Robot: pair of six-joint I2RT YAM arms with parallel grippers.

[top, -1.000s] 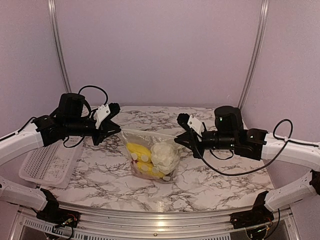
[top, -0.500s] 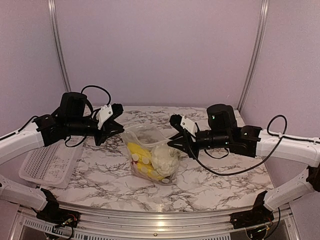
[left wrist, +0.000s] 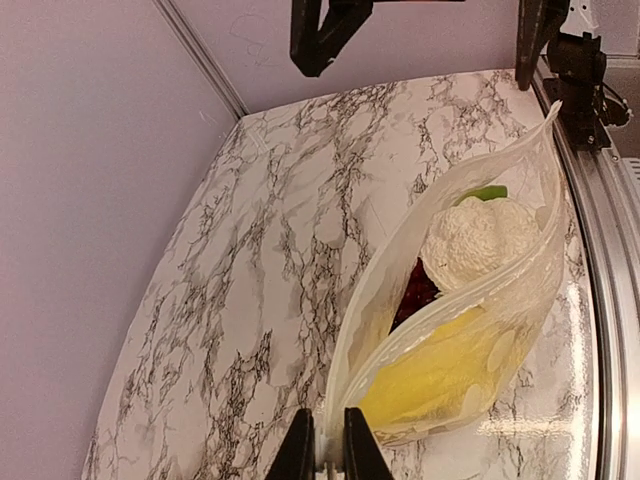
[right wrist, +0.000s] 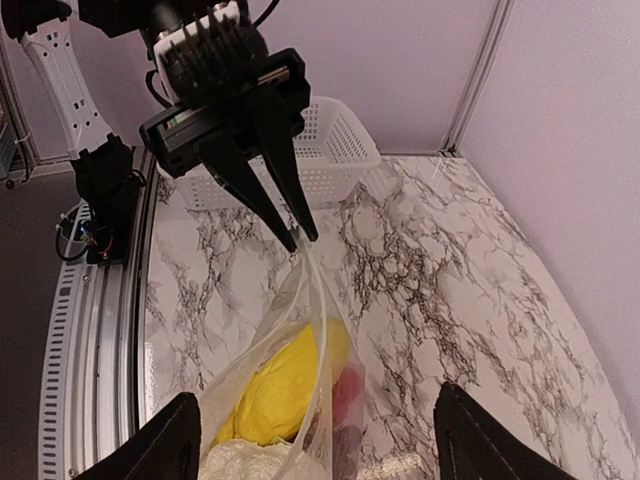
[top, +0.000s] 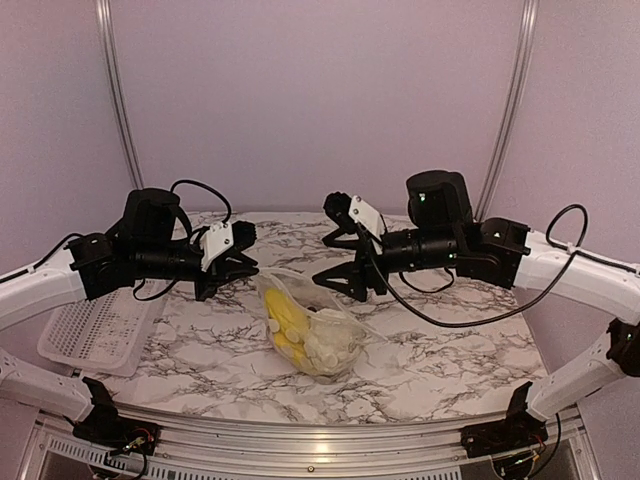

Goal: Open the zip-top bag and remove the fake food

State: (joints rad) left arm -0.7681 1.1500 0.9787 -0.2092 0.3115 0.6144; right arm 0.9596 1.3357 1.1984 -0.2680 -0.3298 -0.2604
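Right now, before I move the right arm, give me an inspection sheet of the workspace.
Surface: marble-pattern table, no spills seen.
Job's things: zip-top bag mouth open; fake food inside: yellow piece, cream lump, dark red bunch.
Clutter: white basket at the left edge.
Grippers: left gripper shut on the bag's edge; right gripper open, holding nothing.
Cables: black cables loop at both arms, off the bag.
Surroundings: lilac walls, metal posts.

A table top [top: 200,350] patterned like white marble with grey veins is enclosed by plain lilac walls [top: 310,100]. Two slim metal posts [top: 117,90] are set against the back wall, and a metal rail [top: 320,435], seemingly aluminium, is fixed along the near edge.
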